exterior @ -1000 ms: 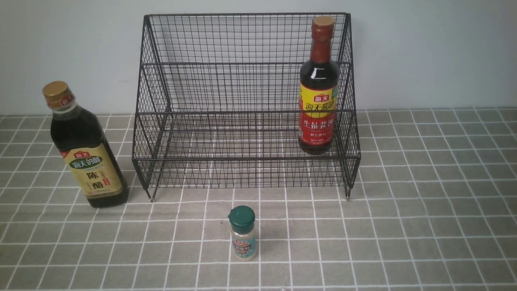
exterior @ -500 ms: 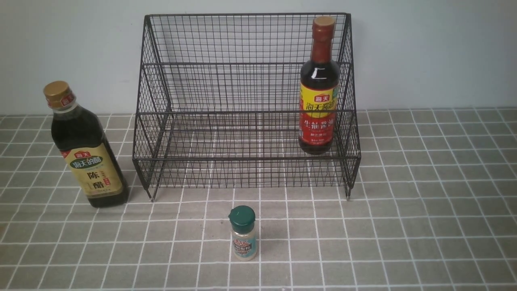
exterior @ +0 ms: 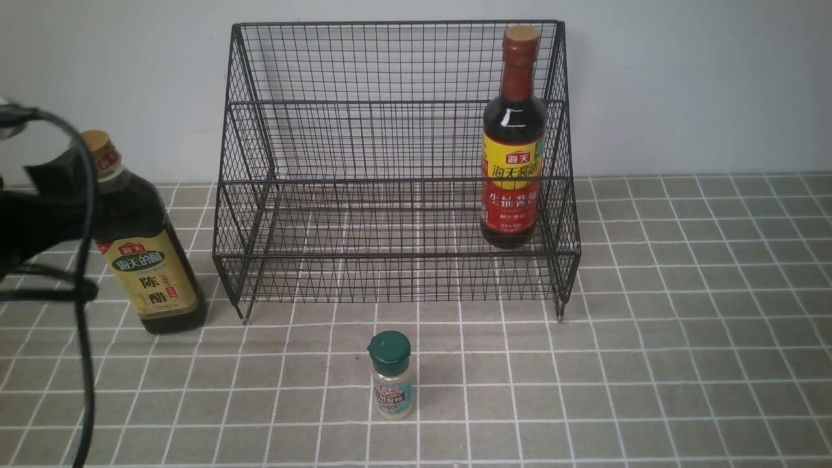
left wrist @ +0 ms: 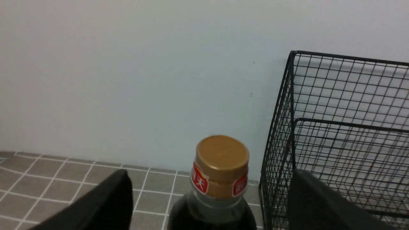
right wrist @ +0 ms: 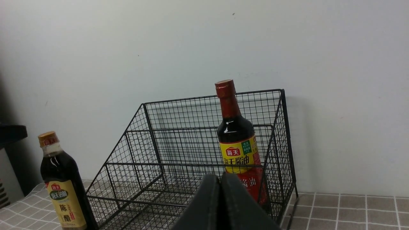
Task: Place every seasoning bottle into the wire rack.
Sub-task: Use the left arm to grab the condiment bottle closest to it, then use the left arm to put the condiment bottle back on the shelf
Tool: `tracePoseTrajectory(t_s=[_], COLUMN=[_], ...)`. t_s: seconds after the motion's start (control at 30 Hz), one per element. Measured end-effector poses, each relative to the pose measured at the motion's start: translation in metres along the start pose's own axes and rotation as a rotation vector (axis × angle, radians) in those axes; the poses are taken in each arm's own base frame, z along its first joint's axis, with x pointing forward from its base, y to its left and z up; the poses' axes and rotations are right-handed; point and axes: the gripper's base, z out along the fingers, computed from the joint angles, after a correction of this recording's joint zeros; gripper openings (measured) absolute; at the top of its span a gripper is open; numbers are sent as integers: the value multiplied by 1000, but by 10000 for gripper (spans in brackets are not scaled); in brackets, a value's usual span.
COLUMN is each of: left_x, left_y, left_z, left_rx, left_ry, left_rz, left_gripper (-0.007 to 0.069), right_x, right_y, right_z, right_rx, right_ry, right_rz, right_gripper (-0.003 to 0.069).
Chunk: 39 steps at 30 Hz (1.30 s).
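Note:
The black wire rack [exterior: 390,162] stands against the wall. Upright in its lower front tier, at the right end, is the dark bottle with the brown-red neck [exterior: 513,162]. Left of the rack on the tiles stands the gold-capped dark bottle [exterior: 146,260]. The small green-capped shaker [exterior: 391,377] sits in front of the rack. My left arm [exterior: 39,214] reaches in beside the gold-capped bottle. My left gripper [left wrist: 211,179] is open, one finger on each side of the gold cap [left wrist: 222,159], not touching it. My right gripper [right wrist: 220,180] is shut and empty, back from the rack [right wrist: 179,150].
A black cable [exterior: 81,325] hangs from the left arm down across the tiles at the left edge. The wall runs right behind the rack. Grey tiled surface [exterior: 682,325] lies right of the rack and around the shaker.
The left arm has come into the front view from the left, up to the gold-capped bottle, and its gripper has opened. The bottles, shaker and rack have not moved.

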Motion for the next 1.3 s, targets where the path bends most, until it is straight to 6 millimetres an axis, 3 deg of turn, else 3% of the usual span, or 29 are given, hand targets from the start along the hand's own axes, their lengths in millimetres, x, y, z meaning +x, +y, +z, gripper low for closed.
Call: tracePoseTrajectory(t_s=[0.3,0.4,0.5,0.53,0.57,0.73,0.87,1.0,1.07,1.1,1.2,1.3], left_x=[17,26,34,34,30,19,-21,-97,-110,-136,-163,-170], left_y=[-2,-2,-2,-2,-2,-4,-10,-19,-23,-30,-48,-62], left_z=[56,71,79,79,80,77,66,48,45,39,35,37], left_rx=[-4,-8,-11,-11,-7,2,27,59,70,95,155,197], left_ry=[52,80,106,106,89,128,109,-55,-87,-152,-212,-226], left_rz=[44,48,49,49,52,51,50,40,41,42,46,45], left_gripper=[596,540,396,396,305,307,304,304,304,304,304,304], right_x=[0,0,0,0,-1,-2,-2,-2,-2,-2,-2,-2], right_y=[0,0,0,0,0,0,0,0,0,0,0,0], right_z=[0,0,0,0,0,0,0,0,0,0,0,0], right_rx=[0,0,0,0,-1,-2,-3,-3,-3,-3,-3,-3], right_ry=[0,0,-3,-3,-10,-20,-21,-22,-23,-23,-24,-24], right_rz=[0,0,0,0,0,0,1,1,1,1,1,1], right_gripper=[-13,-13,-13,-13,-13,-13,-13,-13,-13,-13,-13,-13])
